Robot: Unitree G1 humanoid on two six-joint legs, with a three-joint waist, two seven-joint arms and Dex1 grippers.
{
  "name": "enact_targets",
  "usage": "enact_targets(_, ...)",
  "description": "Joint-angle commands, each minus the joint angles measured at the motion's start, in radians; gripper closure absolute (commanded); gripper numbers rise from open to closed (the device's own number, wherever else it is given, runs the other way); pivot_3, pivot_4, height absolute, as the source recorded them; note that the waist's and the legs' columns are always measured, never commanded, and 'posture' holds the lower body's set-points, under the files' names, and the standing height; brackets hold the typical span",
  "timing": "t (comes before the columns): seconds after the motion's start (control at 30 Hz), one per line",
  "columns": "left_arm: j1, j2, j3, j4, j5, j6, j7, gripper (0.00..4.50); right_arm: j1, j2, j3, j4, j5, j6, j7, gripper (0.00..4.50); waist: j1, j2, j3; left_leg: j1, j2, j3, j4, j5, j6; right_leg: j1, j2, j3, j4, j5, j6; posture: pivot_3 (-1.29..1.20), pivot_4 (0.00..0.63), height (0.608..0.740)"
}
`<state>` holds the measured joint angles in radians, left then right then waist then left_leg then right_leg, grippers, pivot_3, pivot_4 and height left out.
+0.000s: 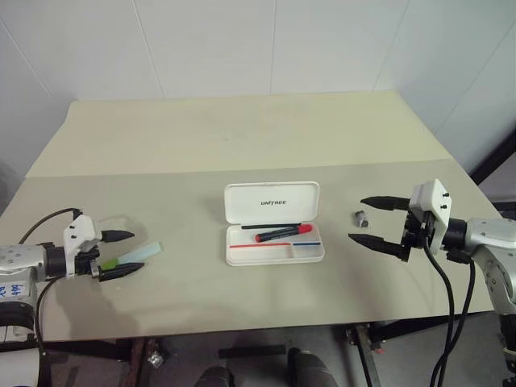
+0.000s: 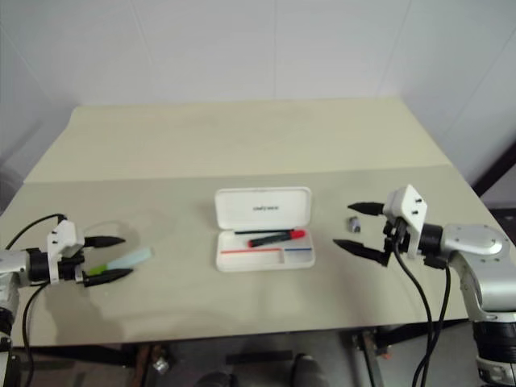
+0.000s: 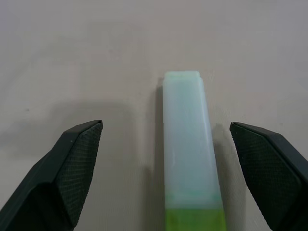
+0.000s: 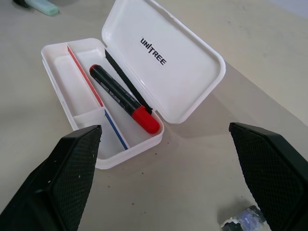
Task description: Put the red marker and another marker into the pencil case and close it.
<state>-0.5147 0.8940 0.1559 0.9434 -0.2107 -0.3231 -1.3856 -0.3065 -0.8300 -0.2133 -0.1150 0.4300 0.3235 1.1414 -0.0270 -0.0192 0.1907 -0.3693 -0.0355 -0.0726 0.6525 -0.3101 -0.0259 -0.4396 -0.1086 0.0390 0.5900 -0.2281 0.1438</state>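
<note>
White plastic, the pencil case lies open near the middle of the pale table, its lid folded back flat on the far side. Inside the tray, the red marker rests lengthwise in the long rear compartment, black barrel toward the robot's left and red cap toward its right, just behind the thin red and blue lines. The front compartments hold nothing.

Well to the left of the case, the light-green marker lies on the table with its pale bluish cap end pointing toward the case. The left tool hangs low over its green end, jaws spread wide on either side of the barrel, neither finger touching it in the left wrist view.

On the right side, the right tool hovers level beside the case, aimed toward it, jaws wide and gripping nothing. A small grey cap-like piece sits on the table near its right finger.
</note>
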Motion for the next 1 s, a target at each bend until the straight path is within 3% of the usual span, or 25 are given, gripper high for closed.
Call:
enact_targets(0.03, -0.011, -0.002, -0.011, 0.041, 0.020, -0.035, -0.022, 0.00, 0.018, -0.034, -0.058, -0.065, 0.033, 0.019, -0.019, 0.01, 0.001, 0.000, 0.000, 0.000, 0.000, 0.000, 0.000, 0.000, 0.000, 0.000, 0.000, 0.000, 0.000, 0.000, 0.000, 0.00, 0.150, 0.740)
enact_targets(0.17, 0.003, -0.009, -0.012, 0.064, 0.023, -0.062, -0.019, 0.00, 0.038, -0.040, -0.071, -0.092, 0.042, 0.033, -0.041, 0.01, 0.001, -0.001, 0.000, 0.001, 0.000, 0.000, 0.001, 0.000, 0.000, 0.001, 0.000, 0.000, 0.001, 0.000, 0.000, 0.00, 0.150, 0.740)
enact_targets(0.23, 0.013, -0.014, -0.007, 0.070, 0.019, -0.065, -0.010, 0.39, 0.045, -0.042, -0.075, -0.099, 0.044, 0.035, -0.049, 0.00, 0.001, -0.001, 0.000, 0.002, 0.000, 0.000, 0.001, 0.000, 0.000, 0.001, 0.000, 0.000, 0.001, 0.000, 0.000, 0.00, 0.150, 0.740)
enact_targets(0.4, 0.026, -0.018, 0.001, 0.076, 0.012, -0.065, -0.007, 1.90, 0.048, -0.045, -0.074, -0.102, 0.045, 0.035, -0.060, 0.00, 0.001, 0.000, -0.001, 0.004, 0.000, 0.000, 0.002, 0.000, 0.000, 0.003, 0.000, 0.000, 0.000, 0.000, 0.000, 0.00, 0.150, 0.740)
enact_targets(0.57, 0.026, -0.022, 0.007, 0.067, 0.005, -0.066, 0.002, 3.41, 0.034, -0.044, -0.062, -0.090, 0.040, 0.029, -0.060, 0.00, 0.000, -0.001, -0.001, 0.017, 0.002, 0.000, 0.000, 0.001, 0.001, 0.016, 0.001, 0.000, -0.001, -0.001, -0.002, 0.00, 0.150, 0.740)
enact_targets(0.73, 0.026, -0.032, 0.013, 0.046, -0.006, -0.062, 0.017, 3.41, 0.019, -0.040, -0.041, -0.071, 0.031, 0.015, -0.052, 0.00, 0.001, 0.000, -0.001, 0.017, 0.002, 0.000, 0.000, 0.001, 0.001, 0.016, 0.001, 0.000, 0.000, -0.001, -0.002, 0.00, 0.150, 0.740)
enact_targets(1.0, 0.061, -0.044, 0.035, -0.240, -0.088, 0.035, 0.006, 3.41, -0.023, -0.021, 0.013, -0.004, 0.009, -0.028, -0.029, 0.00, 0.003, -0.001, 0.000, 0.014, 0.001, -0.001, 0.000, 0.001, 0.001, 0.014, 0.000, 0.000, -0.002, 0.000, -0.001, 0.00, 0.150, 0.740)
